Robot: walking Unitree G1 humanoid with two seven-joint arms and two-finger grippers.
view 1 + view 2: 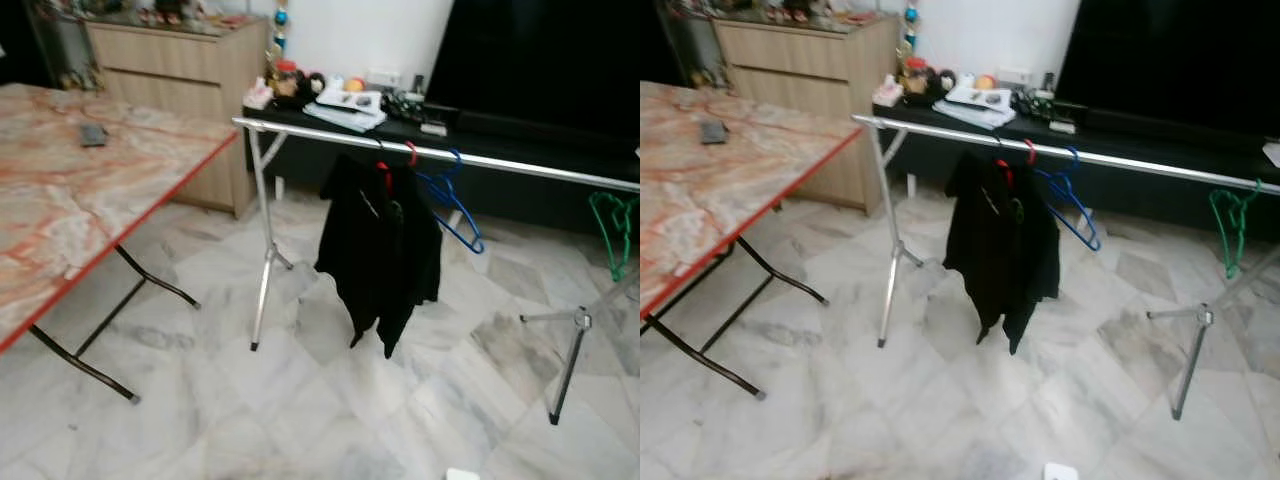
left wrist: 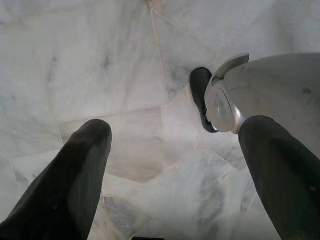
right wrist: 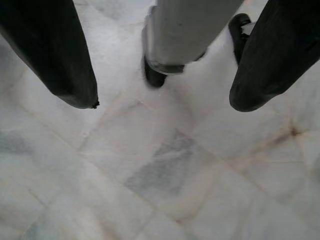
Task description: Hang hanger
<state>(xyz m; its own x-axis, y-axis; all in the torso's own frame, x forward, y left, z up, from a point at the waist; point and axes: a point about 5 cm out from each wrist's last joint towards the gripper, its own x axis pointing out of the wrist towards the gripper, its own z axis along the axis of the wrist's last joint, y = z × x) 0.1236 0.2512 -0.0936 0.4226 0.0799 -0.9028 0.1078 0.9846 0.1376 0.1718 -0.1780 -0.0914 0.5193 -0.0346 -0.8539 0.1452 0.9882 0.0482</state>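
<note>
- Left eye: silver rail (image 1: 520,165) on tripod legs across mid-frame. Black garment (image 1: 380,245) hung on a red hanger (image 1: 386,176) near the rail's middle. Blue hanger (image 1: 450,205) just beside it on the right, empty, tilted. Green hanger (image 1: 615,225) well apart, at the far right end of the rail. Marble-top folding table (image 1: 90,210) with red edge on the left, small dark item (image 1: 93,134) lying on it. Wooden drawers (image 1: 175,75) behind; low black bench (image 1: 480,135) behind the rail, cluttered with small stuff. White marble floor (image 1: 300,400).
- Right eye: same scene, shifted slightly; small white object (image 1: 1060,472) on the floor at bottom edge, cannot tell what.
- Left wrist: left gripper (image 2: 175,170) pointing down at floor, fingers (image 2: 75,180) spread wide, nothing between. Silver robot leg (image 2: 270,95) and black foot (image 2: 201,95) alongside.
- Right wrist: right gripper (image 3: 165,100) pointing down at floor, fingers (image 3: 55,55) spread, holding nothing. Silver leg (image 3: 185,30) and black feet beyond.
</note>
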